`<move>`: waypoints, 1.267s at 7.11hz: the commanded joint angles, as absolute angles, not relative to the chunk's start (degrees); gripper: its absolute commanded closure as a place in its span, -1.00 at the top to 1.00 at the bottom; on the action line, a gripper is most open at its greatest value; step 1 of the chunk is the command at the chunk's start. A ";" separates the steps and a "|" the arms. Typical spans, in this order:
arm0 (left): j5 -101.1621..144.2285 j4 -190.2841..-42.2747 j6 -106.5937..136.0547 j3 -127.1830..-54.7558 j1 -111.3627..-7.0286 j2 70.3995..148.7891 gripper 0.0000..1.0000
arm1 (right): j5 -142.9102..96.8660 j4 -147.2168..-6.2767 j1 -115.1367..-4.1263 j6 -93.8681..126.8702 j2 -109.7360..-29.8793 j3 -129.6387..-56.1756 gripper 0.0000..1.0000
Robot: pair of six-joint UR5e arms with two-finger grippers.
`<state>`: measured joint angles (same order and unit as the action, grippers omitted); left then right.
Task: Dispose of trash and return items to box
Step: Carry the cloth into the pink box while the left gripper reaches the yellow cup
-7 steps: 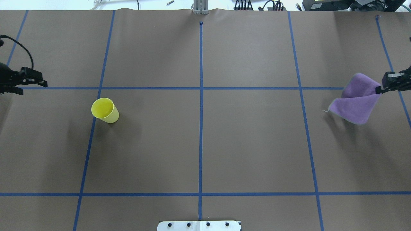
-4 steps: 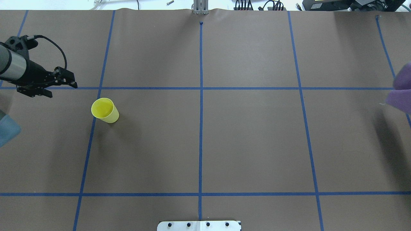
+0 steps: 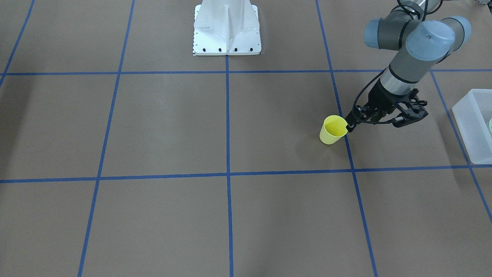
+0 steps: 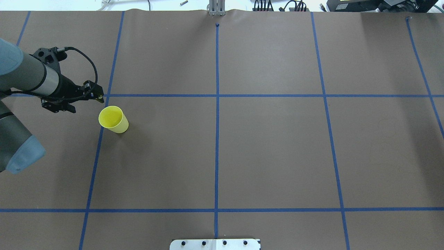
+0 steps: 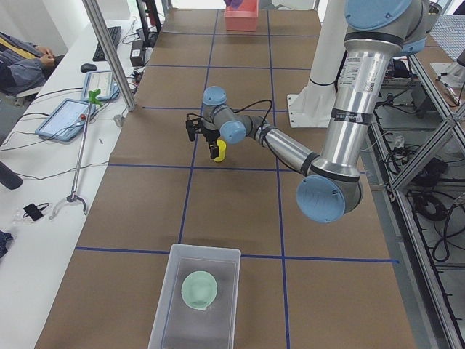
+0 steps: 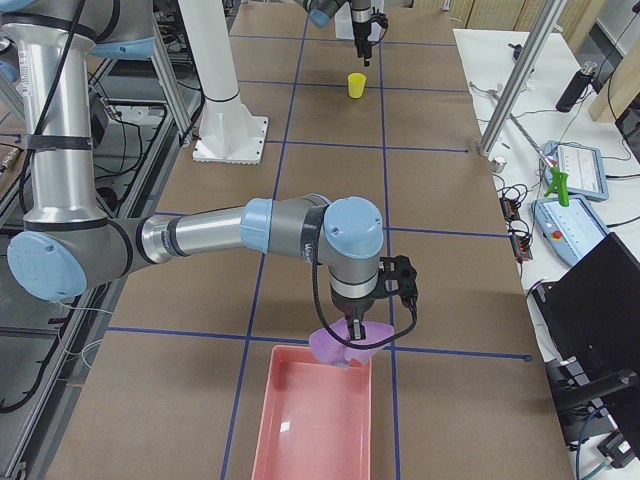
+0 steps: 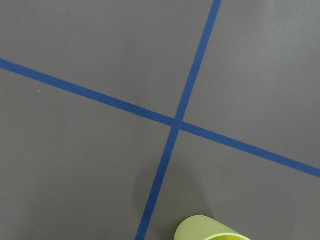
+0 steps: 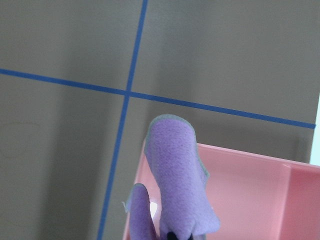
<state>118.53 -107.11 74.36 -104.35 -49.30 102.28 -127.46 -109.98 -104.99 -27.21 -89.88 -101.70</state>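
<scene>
A yellow cup (image 4: 113,119) stands upright on the brown table, left of centre. My left gripper (image 4: 101,97) hangs just behind its rim, apart from it and empty. It also shows in the front view (image 3: 349,126). Its fingers are wide open. The mint-green bowl (image 5: 198,289) lies inside the frosted-white box (image 5: 171,305) at the table's left end. My right gripper (image 6: 358,328) is shut on a purple cloth (image 8: 175,170) and holds it over the edge of a pink bin (image 8: 250,190).
The white robot base (image 3: 226,30) stands at the table's near-robot edge. Blue tape lines (image 4: 217,139) cross the brown table cover. A metal post (image 6: 510,80), tablets and cables stand along the operators' side.
My left arm has moved right from the table's left edge to the yellow cup. My right arm has carried the purple cloth out of the overhead view on the right.
</scene>
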 commanded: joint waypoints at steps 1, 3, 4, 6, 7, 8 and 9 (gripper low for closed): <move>118.04 -107.05 75.05 -104.06 -48.25 102.91 0.94 | -124.28 -107.87 -106.00 -34.86 -91.75 -95.58 -1.00; 115.86 -107.05 75.15 -103.19 -45.90 102.83 0.94 | -125.06 -101.09 -106.00 -34.81 -94.64 -91.50 0.98; 114.19 -107.05 75.41 -102.49 -43.18 103.01 0.94 | -125.24 -99.68 -106.00 -34.37 -94.66 -91.15 1.00; 114.08 -107.14 75.67 -100.99 -42.45 102.92 0.51 | -127.08 -99.75 -105.91 -34.37 -94.75 -90.79 1.00; 114.43 -107.05 75.85 -100.90 -42.45 102.92 -0.81 | -127.96 -99.76 -105.91 -34.19 -94.75 -90.70 1.00; 114.96 -107.05 75.68 -101.07 -42.45 103.01 -1.00 | -129.36 -99.58 -105.91 -33.15 -94.66 -90.79 1.00; 118.18 -107.14 75.76 -101.60 -42.54 103.01 -1.00 | -130.16 -99.49 -105.65 -33.05 -94.66 -90.88 1.00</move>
